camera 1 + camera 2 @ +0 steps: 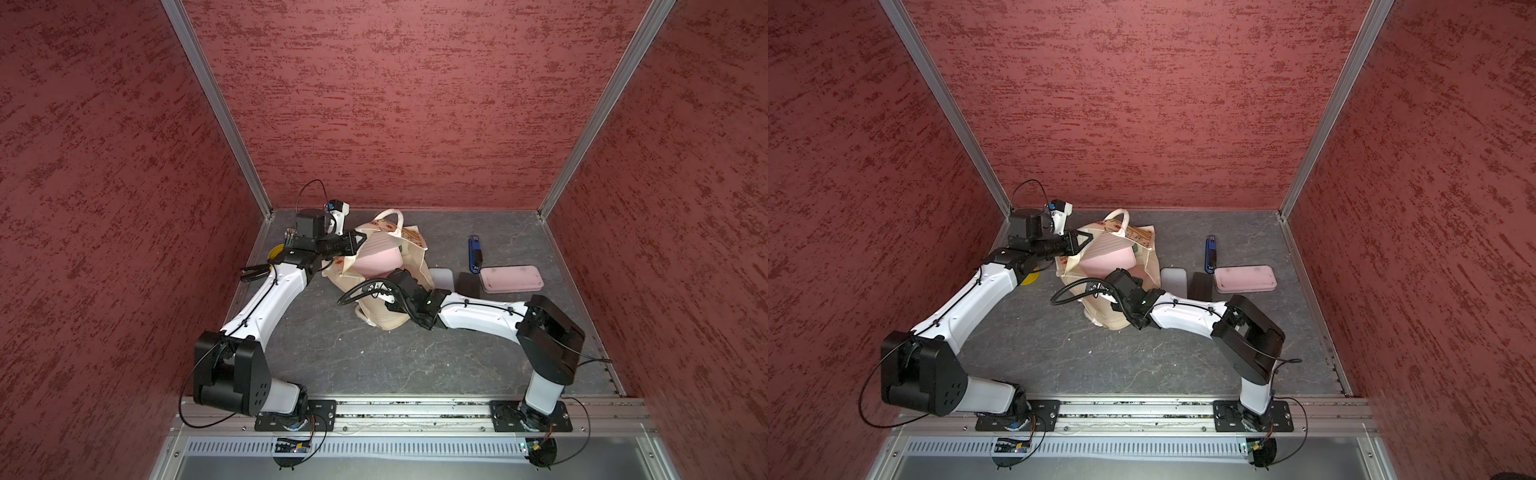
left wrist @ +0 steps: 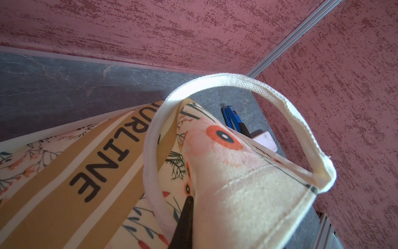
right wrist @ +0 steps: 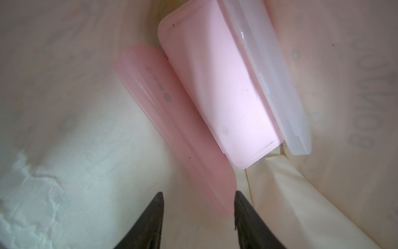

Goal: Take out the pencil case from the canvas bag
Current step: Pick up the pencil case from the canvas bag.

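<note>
The cream floral canvas bag [image 1: 376,311] stands at the back middle of the table, mouth up, in both top views [image 1: 1113,316]. My left gripper [image 1: 360,243] is shut on the bag's rim; in the left wrist view one dark finger [image 2: 185,215] presses the printed cloth beside a white handle [image 2: 267,92]. My right gripper [image 3: 198,197] reaches down inside the bag, open. Between its fingertips lies the near end of a slim pink pencil case [image 3: 172,120], close to one finger [image 3: 243,211]. A wider pink case [image 3: 217,90] and a translucent white case [image 3: 269,75] lean beside it.
Right of the bag on the table lie a white case [image 1: 441,276], a dark case [image 1: 469,284], a pink case [image 1: 511,279] and a blue stapler-like object [image 1: 475,253]. A yellow disc [image 1: 276,252] and a black tool [image 1: 254,272] sit under the left arm. Red walls close three sides.
</note>
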Available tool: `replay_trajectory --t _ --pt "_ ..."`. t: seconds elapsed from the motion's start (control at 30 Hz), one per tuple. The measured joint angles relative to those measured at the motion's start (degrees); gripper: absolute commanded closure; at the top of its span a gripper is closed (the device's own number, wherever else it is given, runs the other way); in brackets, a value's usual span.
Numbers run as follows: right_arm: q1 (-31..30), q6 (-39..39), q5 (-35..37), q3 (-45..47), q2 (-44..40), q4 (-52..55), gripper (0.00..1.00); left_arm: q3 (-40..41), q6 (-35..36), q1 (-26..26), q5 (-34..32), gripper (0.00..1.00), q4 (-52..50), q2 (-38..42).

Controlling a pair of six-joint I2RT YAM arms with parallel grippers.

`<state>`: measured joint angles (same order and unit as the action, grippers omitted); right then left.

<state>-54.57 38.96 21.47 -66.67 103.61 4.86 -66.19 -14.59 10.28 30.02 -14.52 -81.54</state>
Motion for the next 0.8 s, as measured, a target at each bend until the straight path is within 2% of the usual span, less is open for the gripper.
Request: replay_trajectory --t 0.57,0.8 --pt "2.4 4.7 -0.9 -0.4 7.5 -5.7 0.38 0.0 0.0 0.0 0.2 1.0 0.0 0.0" --pt "2.7 8.0 -0.9 -0.7 9.8 -10.1 0.38 0.0 0.0 0.0 0.2 1.0 0.0 0.0"
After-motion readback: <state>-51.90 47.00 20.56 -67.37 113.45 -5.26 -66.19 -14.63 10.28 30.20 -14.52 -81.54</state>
